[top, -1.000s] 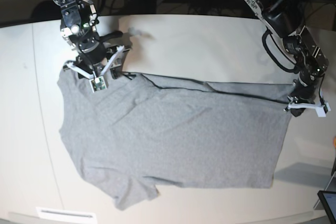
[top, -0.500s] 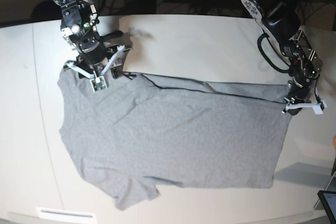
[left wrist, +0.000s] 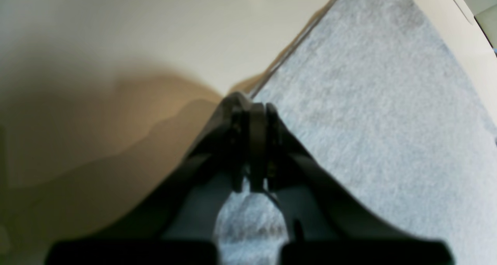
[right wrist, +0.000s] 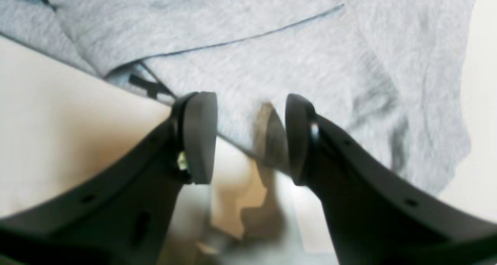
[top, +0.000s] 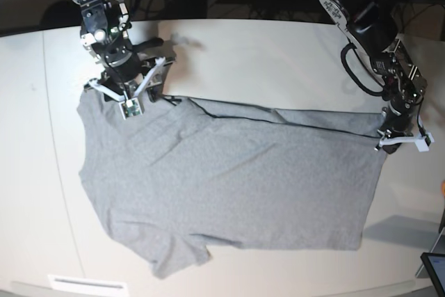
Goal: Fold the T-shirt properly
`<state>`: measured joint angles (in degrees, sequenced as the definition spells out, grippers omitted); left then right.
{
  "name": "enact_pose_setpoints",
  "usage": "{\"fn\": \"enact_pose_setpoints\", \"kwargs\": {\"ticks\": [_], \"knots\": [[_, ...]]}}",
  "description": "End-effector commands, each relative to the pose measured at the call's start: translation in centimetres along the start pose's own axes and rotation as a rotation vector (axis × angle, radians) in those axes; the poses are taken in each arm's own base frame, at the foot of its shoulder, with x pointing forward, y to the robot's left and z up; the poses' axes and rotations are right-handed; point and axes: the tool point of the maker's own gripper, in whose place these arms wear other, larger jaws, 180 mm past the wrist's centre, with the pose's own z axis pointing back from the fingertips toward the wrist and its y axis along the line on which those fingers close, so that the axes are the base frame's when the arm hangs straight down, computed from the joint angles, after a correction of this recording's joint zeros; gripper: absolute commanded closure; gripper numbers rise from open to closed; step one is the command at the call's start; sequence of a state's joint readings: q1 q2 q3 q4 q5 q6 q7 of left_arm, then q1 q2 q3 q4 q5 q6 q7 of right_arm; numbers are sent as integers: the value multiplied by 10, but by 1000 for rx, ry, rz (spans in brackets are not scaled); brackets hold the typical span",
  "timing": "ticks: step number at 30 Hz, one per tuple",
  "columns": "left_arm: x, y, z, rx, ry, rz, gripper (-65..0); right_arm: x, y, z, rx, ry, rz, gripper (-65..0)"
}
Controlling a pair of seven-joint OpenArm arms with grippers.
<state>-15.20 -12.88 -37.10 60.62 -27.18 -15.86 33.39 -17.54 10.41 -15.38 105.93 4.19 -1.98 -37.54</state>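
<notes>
- First, in the base view, you see the T-shirt [top: 229, 179] spread flat on the white table [top: 278, 60], plain grey side up, with one short sleeve at the lower left and its far long edge running from upper left to right.
- You find the right gripper [top: 128, 92] at the shirt's upper left corner, pointing down at the cloth edge. Its white-edged fingers stand apart.
- You find the left gripper [top: 398, 141] at the shirt's upper right corner, raised above the table, where the fabric edge meets it.
- A dark strip of the shirt's underside shows along the far edge between the two grippers.

- Next, in the left wrist view, you see the left gripper [left wrist: 252, 140] with its black fingers [left wrist: 233, 140] pressed together. Grey fabric of the T-shirt [left wrist: 380, 113] lies to the right and shows between the finger bases; the jaws are clamped on the shirt's edge. Bare table [left wrist: 136, 28] fills the left, partly in brown shadow.

- Finally, in the right wrist view, you see the right gripper [right wrist: 248, 136] released, a clear gap between its two round pads [right wrist: 200, 136]. Nothing sits between the pads. The T-shirt [right wrist: 271, 43] lies just beyond the tips, with a fold seam across it and its edge crossing under the gap. Table surface [right wrist: 58, 113] shows at left.
</notes>
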Motion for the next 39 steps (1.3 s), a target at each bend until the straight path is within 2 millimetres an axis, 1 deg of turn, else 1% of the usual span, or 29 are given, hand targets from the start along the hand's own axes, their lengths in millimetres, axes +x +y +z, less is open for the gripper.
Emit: {"fn": "enact_pose_setpoints", "kwargs": {"ticks": [1,2,5,7,8,11,16,19,21,23,25,28,30,32,33,36,37,39], "knots": [[28,-4,1,-14,-73,-5,-34,21,4,7,11,-73,16,-277],[28,-4,1,-14,-73,-5,-60,25,8,10,22,-86,22,-277],[29,-4,1,-14,-75,-7,-195,33,20,15,52,-109,37,-279],[26,1,4,-6,-70,-15,-240,32,30,16,78,-106,47,-279],[28,1,5,-6,-74,-19,-247,31,35,16,91,-105,51,-279],[33,1,10,-5,-92,-38,-247,31,49,17,126,-105,60,-279],[54,-2,25,-8,-153,-90,-247,28,72,20,184,-100,74,-279],[64,-5,36,-11,-187,-127,-247,28,79,21,199,-101,77,-279],[69,-5,44,-10,-204,-153,-247,31,83,21,204,-108,57,-279],[69,-4,51,-8,-213,-175,-247,32,85,20,205,-108,43,-279],[67,-1,58,-2,-216,-201,-247,28,88,16,210,-94,44,-279],[60,6,67,11,-203,-228,-247,33,91,11,211,-101,24,-279],[54,12,69,21,-188,-239,-247,34,93,9,213,-100,19,-279],[49,18,72,31,-173,-249,-247,40,92,8,210,-114,18,-279],[46,21,73,35,-167,-253,-247,40,92,8,210,-113,18,-279],[42,27,76,47,-155,-261,-245,46,91,6,213,-126,11,-279],[41,34,79,62,-153,-259,-245,48,88,5,218,-127,-16,-279],[45,45,85,84,-168,-242,-245,49,74,3,223,-120,-121,-279]]}}
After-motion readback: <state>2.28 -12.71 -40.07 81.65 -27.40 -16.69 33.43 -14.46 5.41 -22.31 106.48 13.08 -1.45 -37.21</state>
